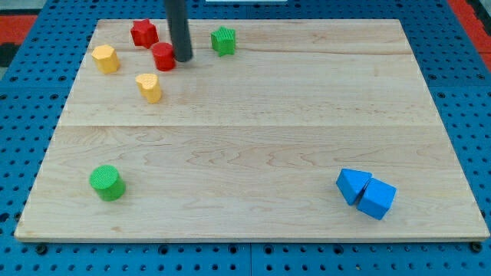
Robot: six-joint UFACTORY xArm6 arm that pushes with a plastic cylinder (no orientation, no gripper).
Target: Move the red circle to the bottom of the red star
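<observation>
The red circle [163,56] is a short red cylinder near the view's top left of the wooden board [253,138]. The red star [143,34] sits just up and left of it, with a small gap between them. My tip [183,57] is at the end of the dark rod coming down from the view's top. It stands right beside the red circle, on its right side, touching or nearly touching it.
A yellow hexagon-like block [105,58] and a yellow heart-like block [149,87] lie left of and below the red circle. A green star [223,41] is right of the tip. A green cylinder [106,182] is bottom left. Two blue blocks [366,193] are bottom right.
</observation>
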